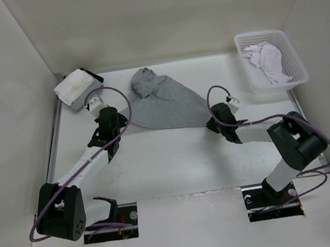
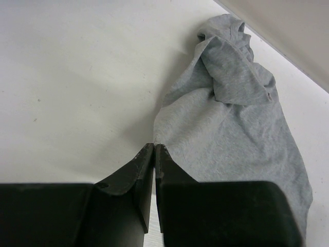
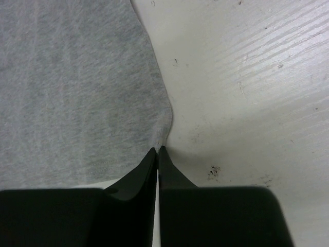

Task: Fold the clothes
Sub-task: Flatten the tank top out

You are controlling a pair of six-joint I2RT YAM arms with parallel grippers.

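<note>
Zero folds done so far, with both grippers just pinching the near corners.

The plain mid-grey short-sleeved T-shirt [image 1: 166, 108] of soft knit lies on the white table [image 1: 176, 164] toward the far side, between the two arms. Its near part is fairly flat but the far end is bunched into a crumpled lump (sleeves and collar are lost in there, can't tell them apart). The left gripper [image 2: 154, 147] has its jaws squeezed together right at the shirt's near-left corner, which looks like a pinch on the edge. The right gripper [image 3: 158, 150] is clamped on the other corner, fabric puckering into its tips. My read is that this is only the spreading-out stage: flattening that lump and every actual fold are left to do.
</note>
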